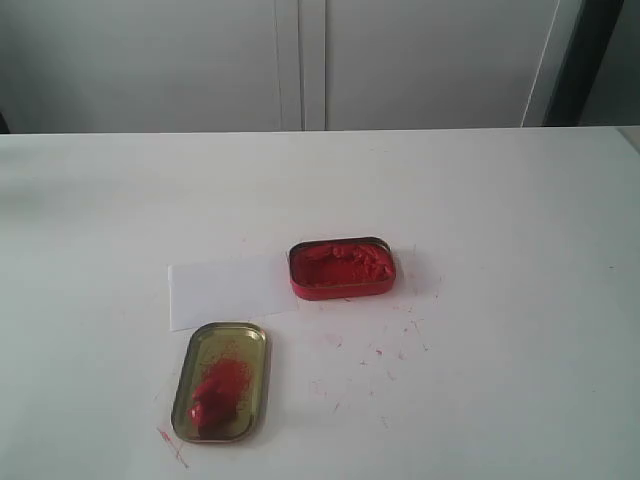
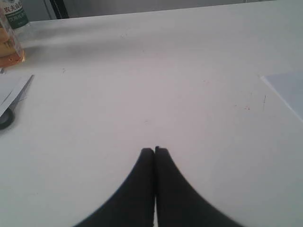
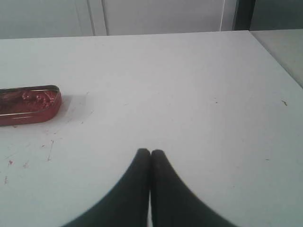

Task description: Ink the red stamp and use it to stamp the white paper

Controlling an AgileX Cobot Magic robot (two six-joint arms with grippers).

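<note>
**Worktop** (image 1: pixel 500 200): white and flat, with red specks scattered just beside the tin and the lid.

**White paper** (image 1: pixel 228 288): a flat slip. One end is tucked against the red tin, and the gold lid lies just beside its long edge.

**Gold lid** (image 1: pixel 220 380): lies open-side up, smeared with red. A denser red lump (image 1: pixel 208 402) sits at one end.

**Red tin** (image 1: pixel 342 268): open and full of ink paste, at the paper's end.

**Left claw** (image 2: pixel 155 150): tips pressed together, holding nothing, over bare worktop. One paper corner is at the edge of its view.

**Right claw** (image 3: pixel 150 152): tips likewise together and empty, well apart from the tin.

**Red stamp**: cannot be picked out with certainty. The lump on the lid may be the stamp or only paste.

**Handling note (judgement)**: the step in hand is finding and grasping the stamp.
- Confirm the stamp's position before descending.
- Part the claw before descending.
- Take the stamp by its narrow stem, leaving the square face free and level.
- Press the face squarely into the paste, then flat onto the paper.
- Avoid dragging, because the thin slip will probably slide.
</note>
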